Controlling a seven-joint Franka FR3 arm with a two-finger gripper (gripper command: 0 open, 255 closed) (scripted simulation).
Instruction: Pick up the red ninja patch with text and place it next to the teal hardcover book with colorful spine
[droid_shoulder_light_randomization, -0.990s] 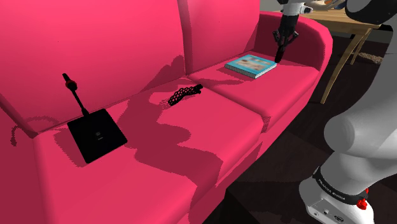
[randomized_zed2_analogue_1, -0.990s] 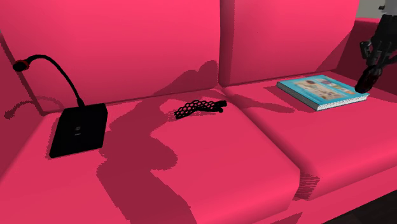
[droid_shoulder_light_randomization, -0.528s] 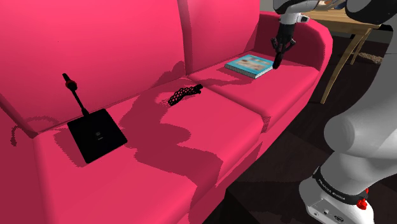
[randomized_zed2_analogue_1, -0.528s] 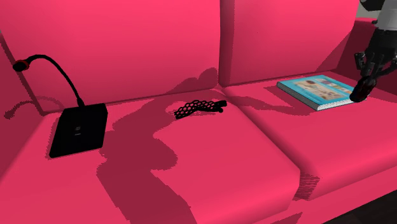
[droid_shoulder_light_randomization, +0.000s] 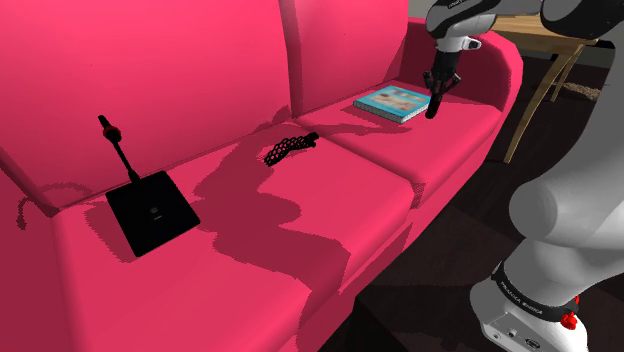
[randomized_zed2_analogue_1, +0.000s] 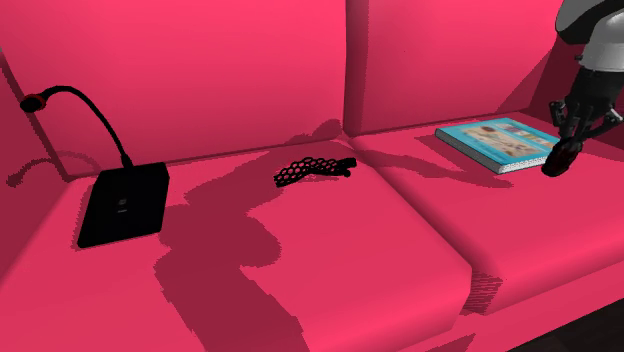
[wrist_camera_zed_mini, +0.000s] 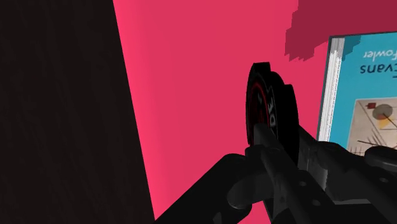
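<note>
- A bright pink sofa (droid_shoulder_light_randomization: 250, 230) is the work surface: two seat cushions, tall back cushions, and a rounded armrest at the shoulder view's right. A wooden table (droid_shoulder_light_randomization: 545, 38) stands behind that armrest.
- The white arm (droid_shoulder_light_randomization: 560, 215) rises from its stand and reaches over the armrest end of the sofa.
- A gooseneck microphone on a flat black base (droid_shoulder_light_randomization: 152, 211) sits on the far cushion, well apart from the action.
- The teal book (droid_shoulder_light_randomization: 393, 102) lies flat on the cushion nearest the armrest, cover up.
- A small black mesh item (droid_shoulder_light_randomization: 288, 148) rests near the seam between the cushions.
- The gripper (droid_shoulder_light_randomization: 432, 104) points down just beside the book's edge facing the sofa's front; in the wrist view its fingers are clenched on the patch.
- The patch (wrist_camera_zed_mini: 268, 105) is a dark round disc with a red ring and pale lettering, held edge-on between the fingers, low over bare cushion right next to the book.
- Progress, as I judge it: the pickup is done and the carry looks all but finished. What remains is lowering to the cushion, letting go and backing away. Whether the disc already touches the fabric, I cannot tell.
</note>
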